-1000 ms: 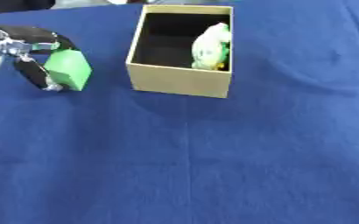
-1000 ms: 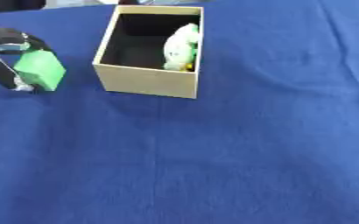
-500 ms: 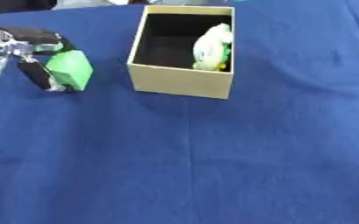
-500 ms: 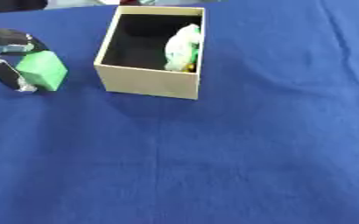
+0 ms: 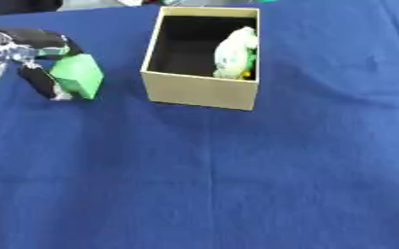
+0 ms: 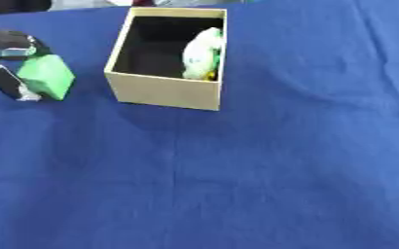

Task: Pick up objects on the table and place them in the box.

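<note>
Green cube-like block (image 5: 77,76) is pinched by left hand (image 5: 28,53) at far left, tilted corner-up, no clear long axis. Open tan cardboard box (image 5: 201,90) sits right of it on blue cloth-covered table (image 5: 237,185).

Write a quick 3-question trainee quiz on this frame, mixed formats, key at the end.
1. True or false: the left hand has its fingers round the green block.
2. Where is the pale green-and-white toy? A) on the blue cloth B) inside the cardboard box C) in the left hand
3. Fill in: the green block is to the ____ of the box, as the robot sees it.

Key: 1 true; 2 B; 3 left.
</note>
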`<action>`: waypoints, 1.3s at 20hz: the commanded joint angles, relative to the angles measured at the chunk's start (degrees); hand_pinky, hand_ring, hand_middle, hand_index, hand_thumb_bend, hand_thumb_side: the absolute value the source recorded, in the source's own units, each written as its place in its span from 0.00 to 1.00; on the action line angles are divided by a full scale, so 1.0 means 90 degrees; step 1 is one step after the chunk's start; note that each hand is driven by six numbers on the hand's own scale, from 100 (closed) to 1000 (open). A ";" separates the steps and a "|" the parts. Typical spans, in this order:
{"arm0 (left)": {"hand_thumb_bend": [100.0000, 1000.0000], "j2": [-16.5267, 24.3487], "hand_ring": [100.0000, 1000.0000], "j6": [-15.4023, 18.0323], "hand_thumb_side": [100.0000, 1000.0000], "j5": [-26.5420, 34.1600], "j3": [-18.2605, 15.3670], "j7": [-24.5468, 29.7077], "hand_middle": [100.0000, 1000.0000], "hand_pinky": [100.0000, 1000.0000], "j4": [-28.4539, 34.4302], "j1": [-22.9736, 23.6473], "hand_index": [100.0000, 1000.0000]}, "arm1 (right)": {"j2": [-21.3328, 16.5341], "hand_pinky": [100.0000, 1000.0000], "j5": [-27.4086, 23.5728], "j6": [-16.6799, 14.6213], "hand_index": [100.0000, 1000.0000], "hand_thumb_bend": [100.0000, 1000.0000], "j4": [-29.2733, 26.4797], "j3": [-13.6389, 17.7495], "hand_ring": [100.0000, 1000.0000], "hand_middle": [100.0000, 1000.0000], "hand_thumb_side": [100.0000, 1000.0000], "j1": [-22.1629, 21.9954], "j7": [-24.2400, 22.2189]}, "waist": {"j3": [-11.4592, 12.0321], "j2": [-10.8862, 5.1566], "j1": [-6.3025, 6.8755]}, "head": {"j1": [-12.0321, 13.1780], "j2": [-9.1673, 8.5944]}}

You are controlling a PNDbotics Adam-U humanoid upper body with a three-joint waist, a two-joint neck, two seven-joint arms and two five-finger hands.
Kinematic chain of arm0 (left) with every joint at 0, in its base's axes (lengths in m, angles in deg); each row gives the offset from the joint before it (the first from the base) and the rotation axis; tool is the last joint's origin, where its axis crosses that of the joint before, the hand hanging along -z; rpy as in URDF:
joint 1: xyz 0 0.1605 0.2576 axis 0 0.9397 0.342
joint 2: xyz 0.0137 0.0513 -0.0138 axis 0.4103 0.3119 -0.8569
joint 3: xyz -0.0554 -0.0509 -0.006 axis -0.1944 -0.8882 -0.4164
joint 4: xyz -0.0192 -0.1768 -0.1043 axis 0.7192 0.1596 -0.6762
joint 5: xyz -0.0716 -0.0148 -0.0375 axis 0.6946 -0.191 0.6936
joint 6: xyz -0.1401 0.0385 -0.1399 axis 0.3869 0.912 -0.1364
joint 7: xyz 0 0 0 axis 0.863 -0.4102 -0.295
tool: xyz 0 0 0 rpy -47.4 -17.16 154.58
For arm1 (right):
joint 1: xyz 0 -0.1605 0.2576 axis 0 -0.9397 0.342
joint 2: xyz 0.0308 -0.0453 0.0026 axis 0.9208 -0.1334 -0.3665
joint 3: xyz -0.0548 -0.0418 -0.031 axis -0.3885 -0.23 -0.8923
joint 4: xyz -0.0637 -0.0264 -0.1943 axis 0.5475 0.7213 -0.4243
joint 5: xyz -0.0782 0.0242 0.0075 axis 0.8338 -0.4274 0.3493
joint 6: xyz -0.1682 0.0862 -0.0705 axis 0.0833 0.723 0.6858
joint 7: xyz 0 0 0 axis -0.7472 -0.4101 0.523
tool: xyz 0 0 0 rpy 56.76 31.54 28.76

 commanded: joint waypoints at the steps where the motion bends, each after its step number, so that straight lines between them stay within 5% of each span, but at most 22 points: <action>1: 0.21 0.0222 0.82 0.0319 0.27 -0.0062 -0.0048 0.0269 0.64 0.85 0.0166 -0.0113 0.77 | -0.0106 0.74 -0.0036 0.0016 0.78 0.00 -0.0103 0.0094 0.58 0.62 0.86 0.0040 -0.0009 | 0.0021 -0.0199 -0.0037 | -0.0053 0.0047; 13: 0.00 -0.0002 0.68 -0.0198 0.23 0.0561 -0.0254 -0.0292 0.50 0.77 0.0666 -0.0342 0.67 | -0.0059 0.74 -0.0049 0.0029 0.77 0.00 -0.0103 0.0125 0.58 0.62 0.85 0.0016 0.0021 | 0.0067 -0.0344 -0.0079 | -0.0152 0.0113; 17: 0.00 -0.0342 0.59 -0.0583 0.28 0.0962 -0.0329 -0.0693 0.47 0.74 0.0935 -0.0535 0.63 | -0.0038 0.74 -0.0058 0.0024 0.77 0.00 -0.0103 0.0113 0.58 0.62 0.85 0.0039 0.0008 | 0.0059 -0.0362 -0.0105 | -0.0177 0.0100; 26: 0.00 -0.0962 0.57 -0.1116 0.35 0.1779 0.0065 -0.1567 0.47 0.74 0.1083 -0.0838 0.63 | 0.0035 0.74 -0.0086 0.0012 0.77 0.00 -0.0103 0.0086 0.58 0.62 0.85 0.0122 -0.0035 | 0.0000 -0.0355 -0.0138 | -0.0116 0.0027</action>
